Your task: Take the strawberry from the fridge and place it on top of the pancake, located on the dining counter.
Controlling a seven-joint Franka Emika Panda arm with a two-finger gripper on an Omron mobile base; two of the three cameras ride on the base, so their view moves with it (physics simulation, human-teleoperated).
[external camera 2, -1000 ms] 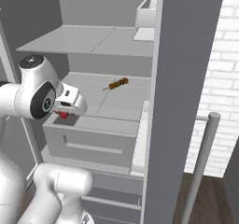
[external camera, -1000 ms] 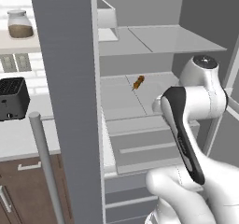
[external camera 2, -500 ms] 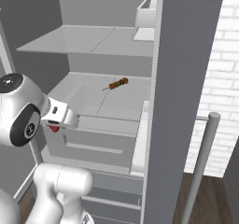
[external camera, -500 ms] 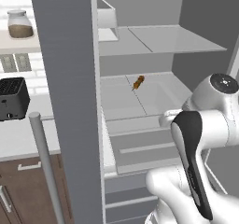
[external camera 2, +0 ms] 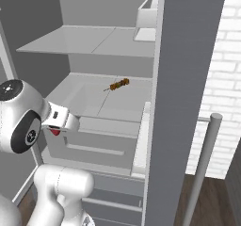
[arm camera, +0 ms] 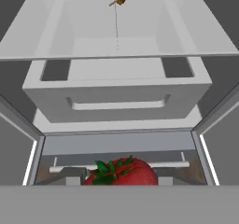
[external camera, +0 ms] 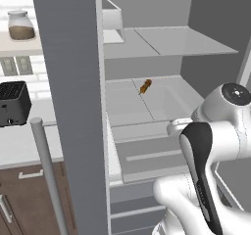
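The fridge [external camera: 147, 48] stands with its doors open, pale shelves and a lower drawer [arm camera: 116, 94] exposed; its door edge [external camera: 73, 106] and a bar handle [external camera: 46, 175] cross the left base view. Beside the fridge, a desk [external camera: 22, 146] along the wall carries a black toaster [external camera: 12, 103], with a jar [external camera: 20, 25] on a shelf above. The white arm [external camera: 215, 146] is bent in front of the lower drawer, outside the shelf space. On the middle shelf lies a small brownish skewer of food [external camera 2: 117, 84], which is not the task's object. The gripper [external camera 2: 60, 126] sits just in front of the drawer, and the strawberry [arm camera: 122, 173] is pinched between its fingers: red flesh with green leaves at the bottom of the hand view, a red spot under the hand in the right base view [external camera 2: 55, 131]. Step in hand, by judgement: the fruit is grasped and out of the fridge, and carrying begins. The next move calls for drawing the arm clear of the open doors, driving the base to the dining counter, and setting the fruit down gently on the pancake without squeezing or dropping it on the way.
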